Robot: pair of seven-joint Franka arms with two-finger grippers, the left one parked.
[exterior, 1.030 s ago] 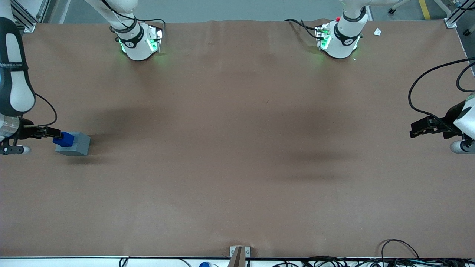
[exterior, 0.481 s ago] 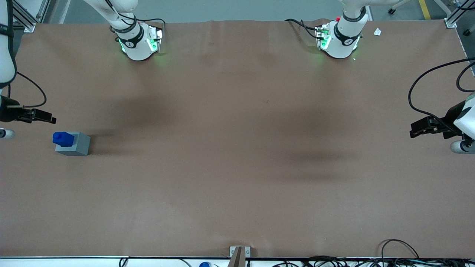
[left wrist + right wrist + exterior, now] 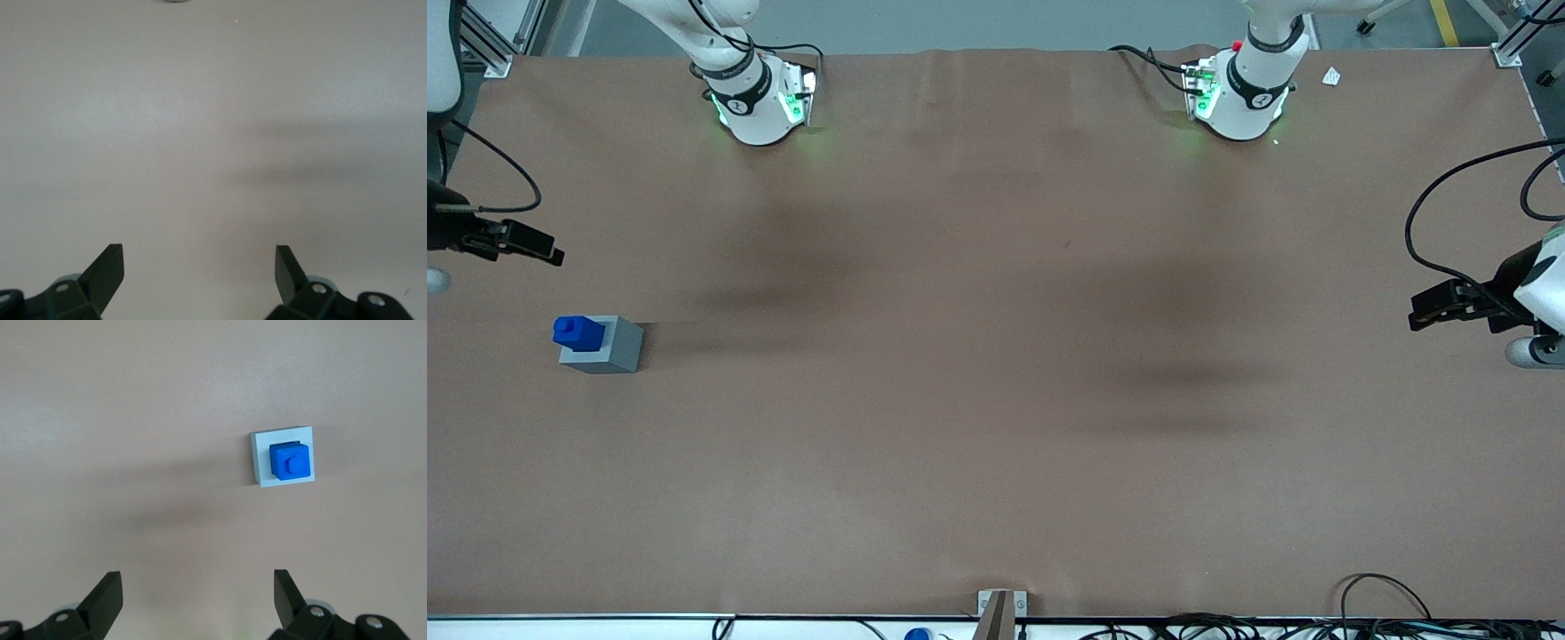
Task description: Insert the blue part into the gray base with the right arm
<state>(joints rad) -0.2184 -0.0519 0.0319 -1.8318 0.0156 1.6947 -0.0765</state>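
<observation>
The blue part (image 3: 578, 332) stands upright in the top of the gray base (image 3: 609, 348), stub end up, near the working arm's end of the table. In the right wrist view the blue part (image 3: 291, 462) sits in the recess of the gray base (image 3: 260, 461). My right arm's gripper (image 3: 547, 252) is open and empty. It hangs high above the table, farther from the front camera than the base and apart from it. Its two fingertips (image 3: 107, 590) show wide apart in the right wrist view, with only bare table between them.
The brown table cover (image 3: 996, 373) spreads wide toward the parked arm's end. Two arm bases (image 3: 758, 98) with green lights stand at the table's edge farthest from the front camera. Cables (image 3: 1387, 613) lie at the nearest edge.
My gripper let go of the blue part, which stays seated in the gray base. The gripper rose and drew away from the base, farther from the front camera.
</observation>
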